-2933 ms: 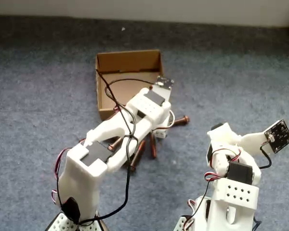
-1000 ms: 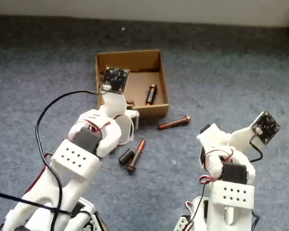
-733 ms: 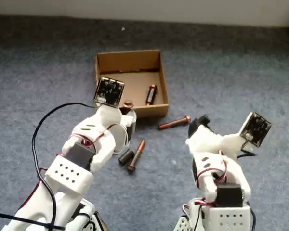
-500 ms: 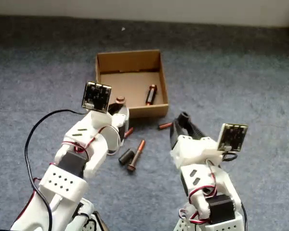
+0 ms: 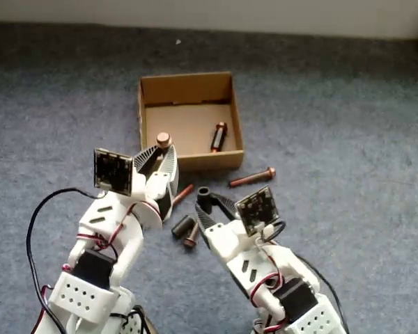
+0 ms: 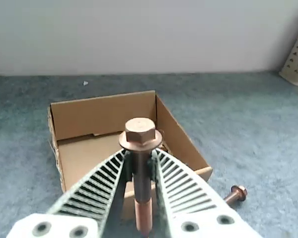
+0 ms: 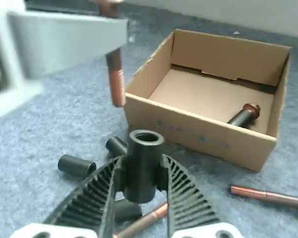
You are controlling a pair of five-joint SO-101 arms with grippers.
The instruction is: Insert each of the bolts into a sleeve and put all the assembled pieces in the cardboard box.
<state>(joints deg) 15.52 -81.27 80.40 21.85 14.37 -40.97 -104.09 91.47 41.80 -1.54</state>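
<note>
Looking down over a grey-blue carpet (image 5: 334, 104), the high view shows two white robot arms side by side in front of an open cardboard box (image 5: 209, 161).

The left gripper (image 5: 161, 149) is clamped on a copper-coloured bolt (image 5: 164, 139). In the left wrist view its ribbed fingers (image 6: 176, 181) press on the shank from both sides, and the bolt (image 6: 140, 188) stands upright with its hexagonal head just above the fingertips. Beyond it is the box (image 6: 104, 114). The right wrist view shows the bolt's threaded end (image 7: 116, 79) hanging free in the air outside the box (image 7: 198, 134), beside one of its corners.

The right gripper (image 5: 207, 203) is closed around a short black sleeve (image 5: 205, 197). In its own wrist view the sleeve (image 7: 143, 158) sits upright between the ribbed fingers (image 7: 181, 198), with its open bore facing up. The two grippers are near each other but apart.

Inside the box lies one assembled piece (image 5: 218, 136), a bolt seated in a black sleeve, beside the right-hand wall.

On the carpet, one loose bolt (image 5: 252, 177) lies just beside the box's front right corner. A second bolt (image 5: 183, 193) lies between the grippers. A third bolt (image 5: 191, 236) lies beside a loose sleeve (image 5: 181, 226), close to the right gripper. The right wrist view shows another loose sleeve (image 7: 77, 165) nearby.
</note>
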